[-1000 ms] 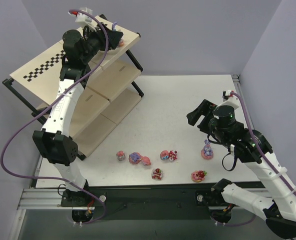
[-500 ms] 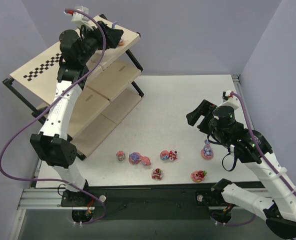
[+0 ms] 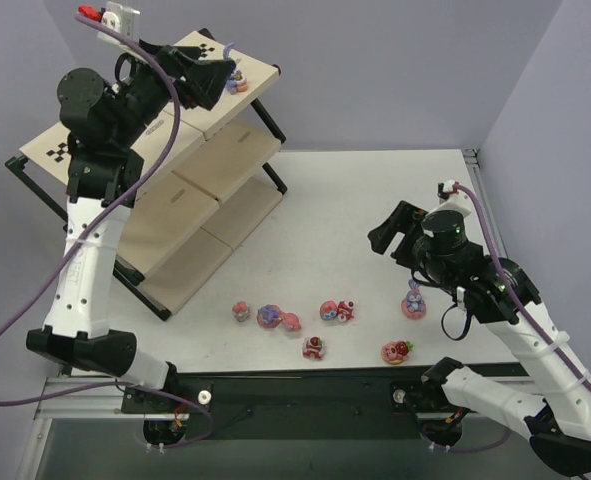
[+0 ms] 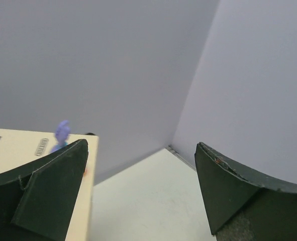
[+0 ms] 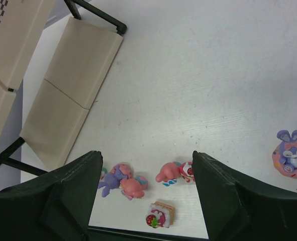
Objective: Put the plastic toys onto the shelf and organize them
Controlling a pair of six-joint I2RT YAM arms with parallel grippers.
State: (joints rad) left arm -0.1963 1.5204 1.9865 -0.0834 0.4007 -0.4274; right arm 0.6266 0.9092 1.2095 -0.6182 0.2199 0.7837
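A purple bunny toy [image 3: 237,80] stands on the shelf's [image 3: 95,130] top board near its far right corner. My left gripper [image 3: 215,82] hovers just left of it, open and empty. In the left wrist view only the bunny's ears [image 4: 63,133] show behind the left finger [image 4: 47,191], over the board [image 4: 12,150]. Several plastic toys lie on the table: a lying purple bunny [image 5: 110,182], pink figures [image 5: 132,185] [image 5: 167,172], a strawberry cake piece [image 5: 158,215] and a bunny on a pink donut [image 5: 291,154]. My right gripper [image 5: 148,196] hangs open above them, holding nothing.
The shelf's lower boards [image 5: 83,55] slope down to the table at the left. More toys lie near the front edge, a strawberry-topped one [image 3: 396,350] and a small pink one [image 3: 240,311]. Purple walls close in the back and sides.
My left gripper opened and drew back to the left and up, leaving the purple bunny standing on the top board. The right arm has barely moved.
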